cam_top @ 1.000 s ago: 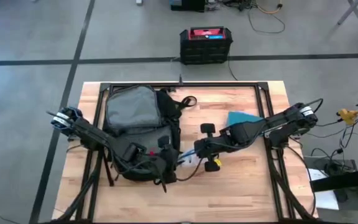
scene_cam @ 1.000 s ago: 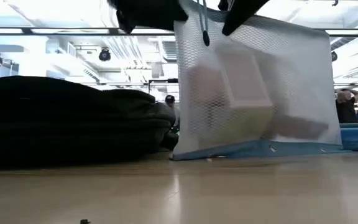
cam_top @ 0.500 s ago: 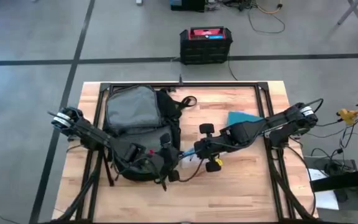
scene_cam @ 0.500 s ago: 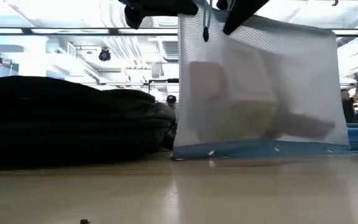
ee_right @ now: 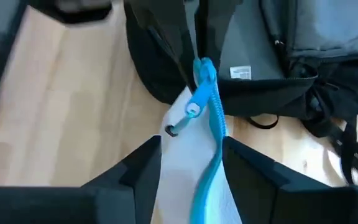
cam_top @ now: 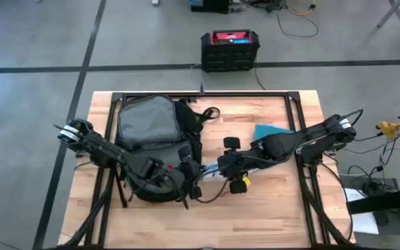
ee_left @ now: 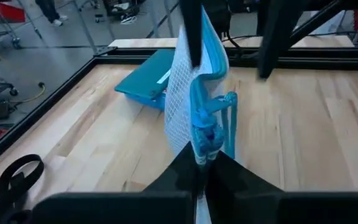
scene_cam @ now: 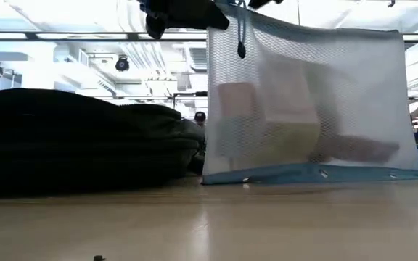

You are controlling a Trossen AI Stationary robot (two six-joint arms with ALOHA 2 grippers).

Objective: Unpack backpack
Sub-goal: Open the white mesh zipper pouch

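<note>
1. The wooden table (cam_top: 276, 201) carries everything, with a black frame round its edge.
2. The backpack (cam_top: 155, 142) lies flat on the left half of the table, grey panel facing up and loose black straps trailing toward the middle. In the low view it is a dark rounded mound (scene_cam: 78, 141) left of the pouch.
3. A white mesh pouch (scene_cam: 307, 109) with blue zipper trim stands upright on the table just beside the backpack's right edge, pale boxy items showing through the netting. Its top edge is held up between the two arms.
4. A teal flat case (cam_top: 272, 131) lies on the wood well right of the backpack, behind the right arm.
5. The left gripper (cam_top: 188, 182) sits at the backpack's lower right corner, right against the fabric. In the left wrist view its fingers (ee_left: 185, 168) are pinched together on the pouch's blue zipper end (ee_left: 207, 127).
6. The right gripper (cam_top: 222, 167) hovers just right of the backpack, not touching it. In the right wrist view its fingers (ee_right: 145, 165) stand apart on either side of the pouch's zipper edge (ee_right: 207, 99), with the backpack directly ahead.
</note>
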